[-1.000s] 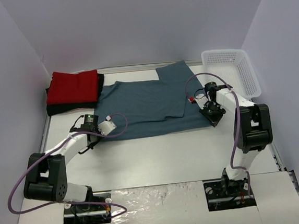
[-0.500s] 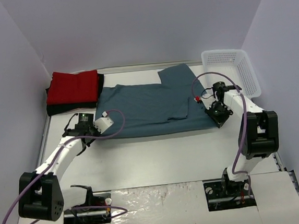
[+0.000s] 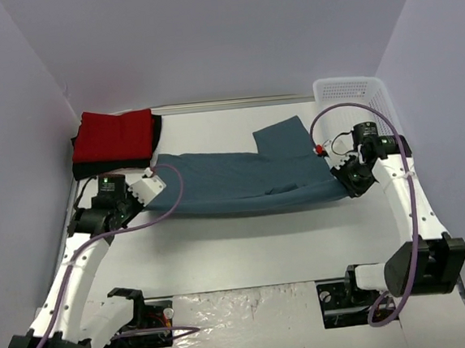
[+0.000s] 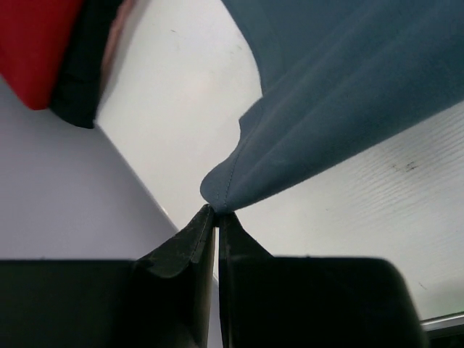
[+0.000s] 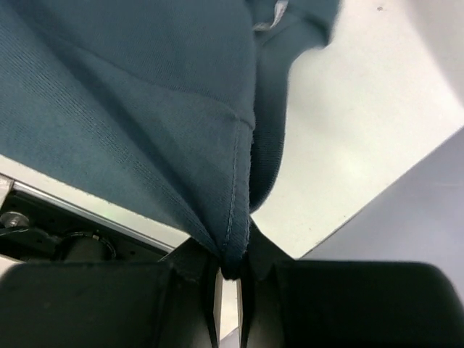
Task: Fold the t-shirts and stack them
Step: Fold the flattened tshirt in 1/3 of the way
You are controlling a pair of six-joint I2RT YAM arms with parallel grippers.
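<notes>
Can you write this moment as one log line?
left tool: shut on teal shirt corner | right tool: shut on its other corner | shirt stretched between them

Top view: bright, even, diffuse light from overhead. The whole frame is sharp and the walls carry a lavender cast. A soft-edged shadow lies on the table along the near edge of the teal t-shirt. Patchy white glare on the glossy sheet by the arm bases.

Left wrist: left gripper underexposed, near black, no surface detail; table close to blown out.

Right wrist: right gripper equally dark; cloth weave crisp, far corner soft.
</notes>
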